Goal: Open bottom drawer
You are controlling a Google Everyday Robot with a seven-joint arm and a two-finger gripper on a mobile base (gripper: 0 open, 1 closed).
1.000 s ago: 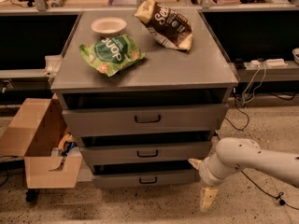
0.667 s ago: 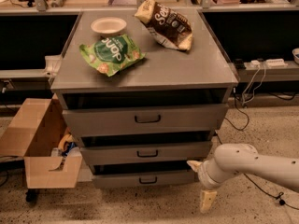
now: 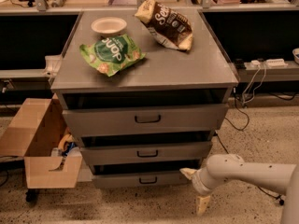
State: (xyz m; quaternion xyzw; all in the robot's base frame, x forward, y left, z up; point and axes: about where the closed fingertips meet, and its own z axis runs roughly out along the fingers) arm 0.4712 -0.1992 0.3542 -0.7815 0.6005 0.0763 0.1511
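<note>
Hand [image 3: 193, 191] spread, edged left since earlier — now just beside right end of bottom drawer [image 3: 119, 180].

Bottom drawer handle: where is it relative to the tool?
Camera view: the handle sits mid-front on the bottom drawer, directly below the middle drawer. The tool is to its right, open, by the drawer's right end.

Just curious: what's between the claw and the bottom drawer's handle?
Camera view: only the bottom drawer's bare front. The open claw hangs by its right end.
</note>
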